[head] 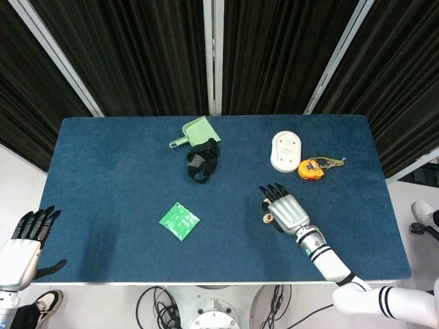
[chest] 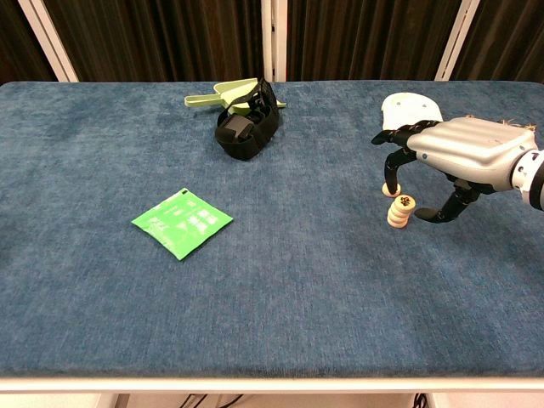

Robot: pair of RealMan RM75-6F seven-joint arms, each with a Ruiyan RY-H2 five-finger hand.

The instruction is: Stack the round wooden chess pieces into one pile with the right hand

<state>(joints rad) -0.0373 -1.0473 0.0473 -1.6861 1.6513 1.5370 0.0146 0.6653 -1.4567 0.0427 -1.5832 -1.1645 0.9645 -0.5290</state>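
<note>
At the far left of the head view we see the left robot hand (head: 27,236), off the table's (head: 110,171) edge, fingers straight and apart, thumb out, holding nothing; the chest view does not show it.

On the blue table we count one green packet (chest: 182,223), lying flat, well apart from the rest. Further back, near the middle, lies one light green dustpan (head: 196,130), and touching its near side one black strap bundle (chest: 246,127); in the chest view the bundle hides most of the dustpan, and we cannot make out what the bundle is.

Right of centre stands the pile of round wooden chess pieces (chest: 399,212): one stack, upright, with a dark mark on the top piece. We make out about four pieces in the chest view, but the edges blur and we cannot be sure. One more pale disc (chest: 389,189) shows just behind the pile, under the fingertips; whether a finger touches it we cannot tell.

The right robot hand (chest: 463,153) arches over the pile, fingers curved down behind it and the thumb curled near its right side, apart from it, gripping nothing. In the head view the top of the pile shows beside the hand.

Behind it lie one white oval object (head: 286,151) and one orange tape measure (head: 310,168); in the chest view the hand cuts off both.
</note>
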